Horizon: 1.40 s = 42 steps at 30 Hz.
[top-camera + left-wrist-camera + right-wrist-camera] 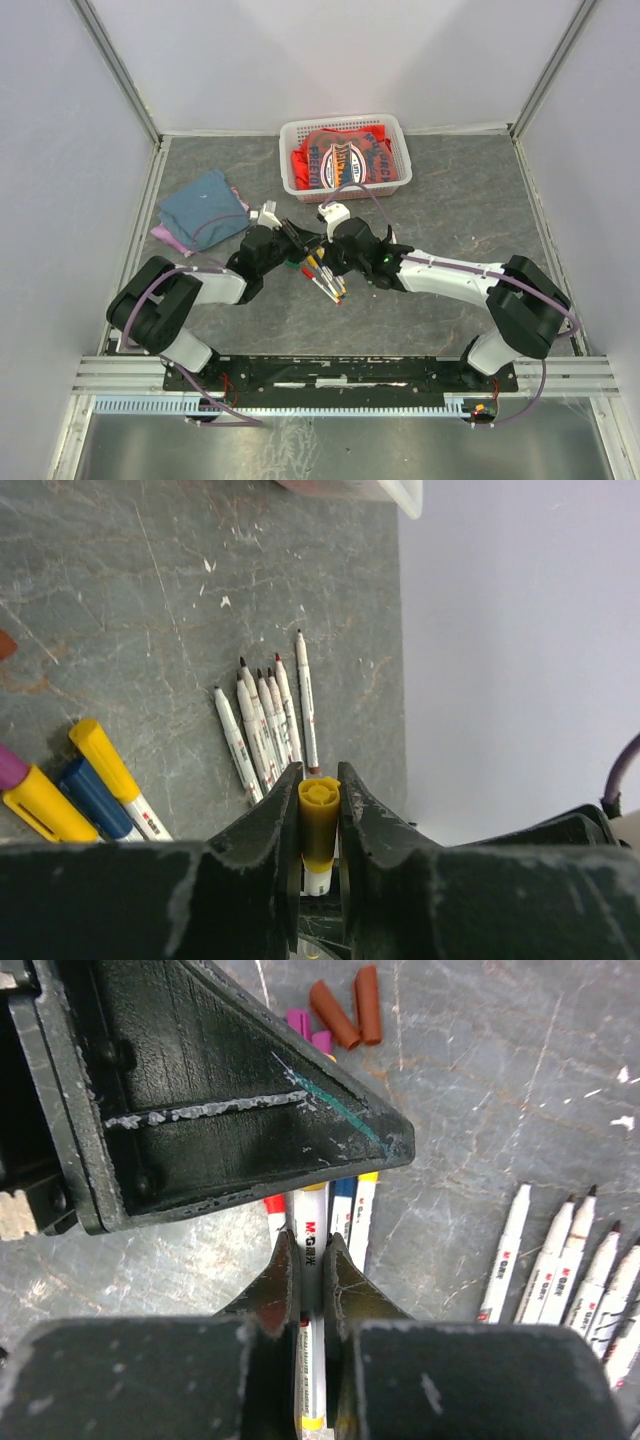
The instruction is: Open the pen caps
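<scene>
My left gripper [319,775] is shut on the yellow cap [319,815] of a pen; white barrel [318,880] shows just behind the cap. My right gripper [311,1245] is shut on the same pen's white barrel [312,1222], facing the left gripper's black body [230,1090]. In the top view the left gripper [295,250] and right gripper [325,253] meet above the table's middle. Several uncapped pens [265,720] lie in a row, also in the right wrist view [570,1260]. Capped pens [105,765] lie beside them. Loose brown caps [335,1015] and pink caps [300,1025] lie on the table.
A white basket [400,135] holding red cloth stands at the back centre. A folded blue cloth [205,210] lies at the back left. More pens [328,282] lie under the grippers. Grey walls enclose the table on three sides.
</scene>
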Motion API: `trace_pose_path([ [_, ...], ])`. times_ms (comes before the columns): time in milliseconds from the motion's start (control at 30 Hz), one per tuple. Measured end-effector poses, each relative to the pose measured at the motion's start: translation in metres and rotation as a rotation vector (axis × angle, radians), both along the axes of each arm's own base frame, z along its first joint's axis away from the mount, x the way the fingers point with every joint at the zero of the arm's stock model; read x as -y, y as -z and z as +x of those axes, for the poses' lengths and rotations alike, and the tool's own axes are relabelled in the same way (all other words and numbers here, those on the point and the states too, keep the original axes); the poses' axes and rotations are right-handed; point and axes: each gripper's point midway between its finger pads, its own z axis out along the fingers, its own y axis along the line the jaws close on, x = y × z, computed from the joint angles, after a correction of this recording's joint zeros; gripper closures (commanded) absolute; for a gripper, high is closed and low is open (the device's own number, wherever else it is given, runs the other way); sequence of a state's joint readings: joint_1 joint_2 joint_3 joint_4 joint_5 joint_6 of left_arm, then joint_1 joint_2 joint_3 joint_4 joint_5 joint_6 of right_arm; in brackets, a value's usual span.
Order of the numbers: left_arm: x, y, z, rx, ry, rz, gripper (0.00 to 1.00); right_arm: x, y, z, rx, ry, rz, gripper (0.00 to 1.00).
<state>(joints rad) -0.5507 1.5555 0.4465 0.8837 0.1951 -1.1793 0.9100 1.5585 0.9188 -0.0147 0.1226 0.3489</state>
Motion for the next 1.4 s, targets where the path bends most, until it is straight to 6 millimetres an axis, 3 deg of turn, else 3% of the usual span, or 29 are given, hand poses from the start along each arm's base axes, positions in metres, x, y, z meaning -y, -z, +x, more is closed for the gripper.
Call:
trace_pose_path([
  [300,0.004,-0.006,0.015,0.026,0.004,0.127,0.97,0.005,-0.006,0.013,0.067,0.033,-0.027,0.99],
  [633,0.007,-0.021,0.012,0.087,0.063,0.106,0.97,0.006,-0.018,0.004,0.069,0.012,0.062,0.99],
  [800,-0.030,-0.037,0.048,0.165,-0.082,0.089,0.97,0.021,0.003,-0.017,-0.018,-0.016,0.038,0.99],
  [900,-0.040,-0.041,0.055,0.199,-0.112,0.071,0.97,0.028,0.011,-0.024,-0.059,-0.021,0.050,0.99],
  [1167,-0.043,-0.016,0.044,0.155,-0.098,0.089,0.97,0.044,0.012,-0.015,-0.071,0.034,0.030,0.99],
  [1400,-0.068,0.030,0.013,0.018,-0.147,0.167,0.97,0.051,0.033,-0.003,-0.091,0.092,-0.058,0.99],
])
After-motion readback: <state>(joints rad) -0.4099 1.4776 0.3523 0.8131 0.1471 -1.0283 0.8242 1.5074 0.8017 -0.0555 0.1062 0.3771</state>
